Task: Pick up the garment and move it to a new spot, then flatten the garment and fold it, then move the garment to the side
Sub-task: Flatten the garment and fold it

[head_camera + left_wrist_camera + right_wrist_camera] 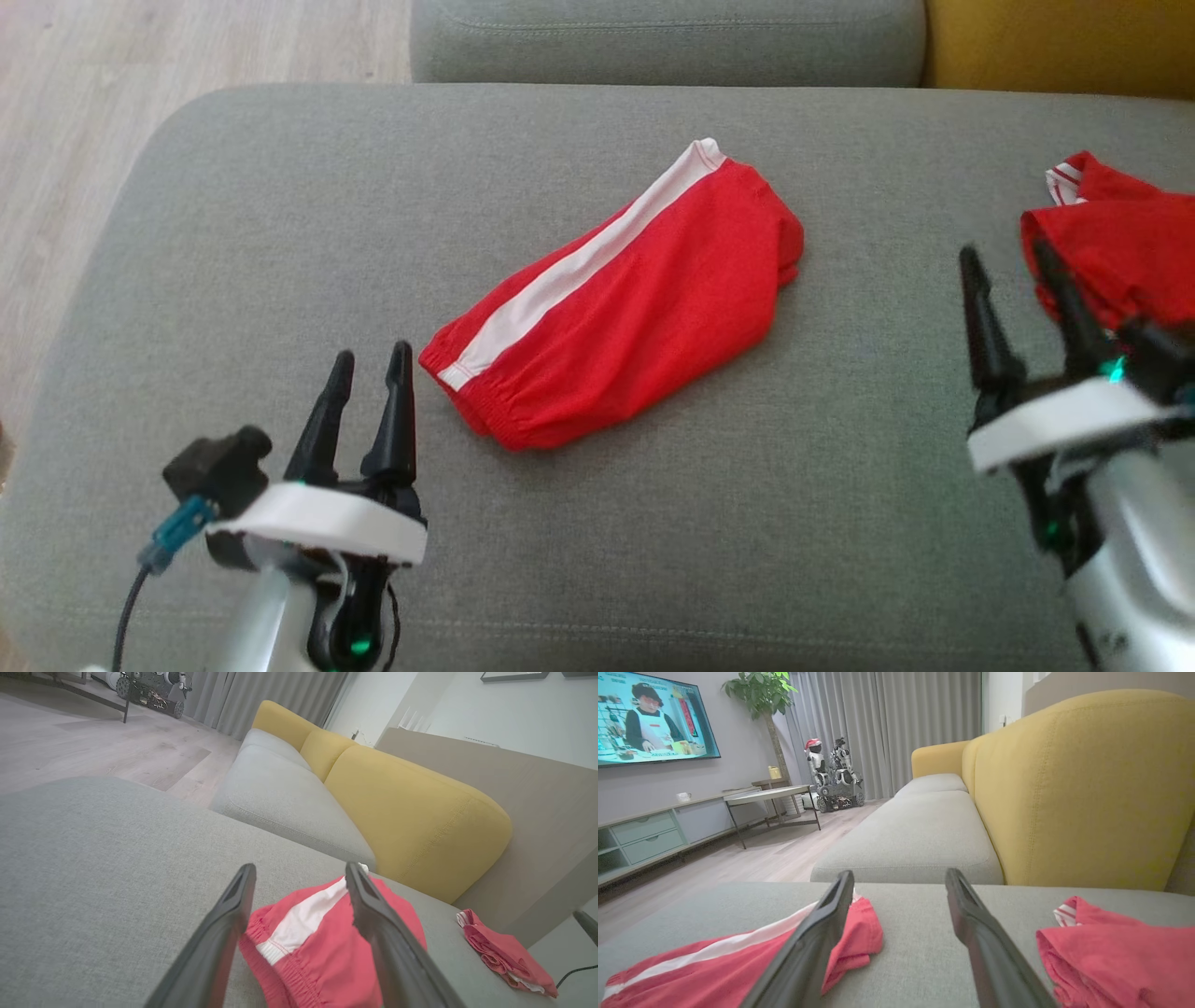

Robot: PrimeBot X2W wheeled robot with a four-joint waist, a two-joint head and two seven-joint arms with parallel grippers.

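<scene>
The garment is a pair of red shorts with a white side stripe. It lies folded and slanted in the middle of the grey cushion. My left gripper stands open just left of its waistband end, fingers not touching it. In the left wrist view the garment lies just beyond the open left gripper. My right gripper is open at the right, apart from the garment. In the right wrist view the garment sits to the lower left of the empty right gripper.
A second red garment lies folded at the cushion's right edge, just behind my right fingers. A grey seat cushion and yellow backrest lie beyond. Wooden floor drops off on the left.
</scene>
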